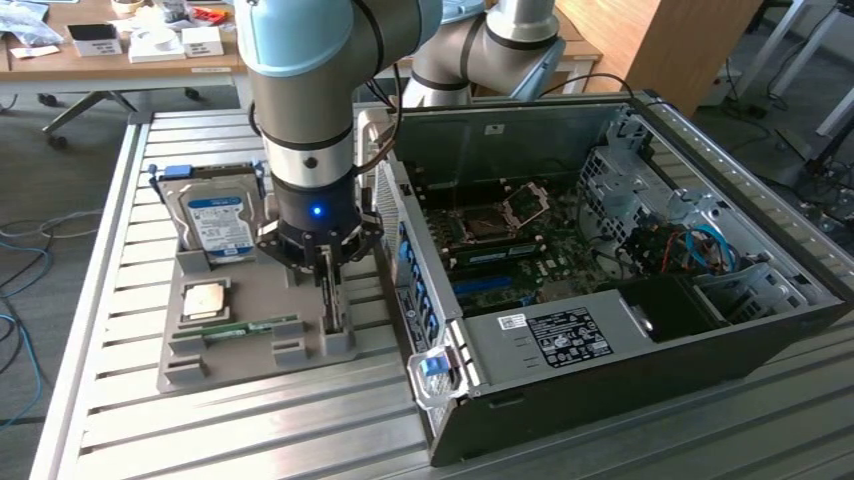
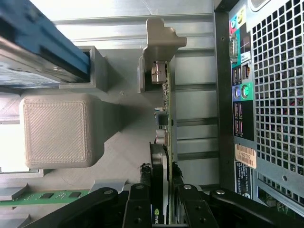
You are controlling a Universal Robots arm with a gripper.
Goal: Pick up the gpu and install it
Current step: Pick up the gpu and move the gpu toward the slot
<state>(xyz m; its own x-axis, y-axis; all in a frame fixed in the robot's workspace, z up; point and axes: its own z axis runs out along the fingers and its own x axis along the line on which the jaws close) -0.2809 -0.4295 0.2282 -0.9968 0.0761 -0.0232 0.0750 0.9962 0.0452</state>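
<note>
Gripping check, claw [image 1: 330, 298] [image 2: 161, 189] lowered onto the grey printed tray [image 1: 200, 368] [image 2: 118, 142] on the slatted metal desk [image 1: 267, 430] [image 2: 118, 9].

- The gpu [image 1: 332, 318] [image 2: 165, 114] stands on its long edge in the slot along the tray's side nearest the open PC case [image 1: 627, 340] [image 2: 275, 95]. It sits in the tray and is not lifted.
- My claw is narrowed around the gpu's upper edge. In the wrist view one finger pad [image 2: 145, 202] lies against the dark face and the other against the board face, with no gap visible on either side. I read that as closed on the card.
- The card's far end, with a silvery connector, rests against a tray post [image 2: 159, 35].
- Also in the tray: a blue-labelled hard drive [image 1: 216, 225] [image 2: 28, 52] propped upright at the back on the side away from the case, a square CPU [image 1: 204, 300] lying flat in the middle, and a green RAM stick [image 1: 254, 327] [image 2: 47, 195] lying just in front of the CPU.
- The case lies on its side just beside the tray, motherboard exposed, with its rear ports [image 2: 240, 90] facing the tray.
</note>
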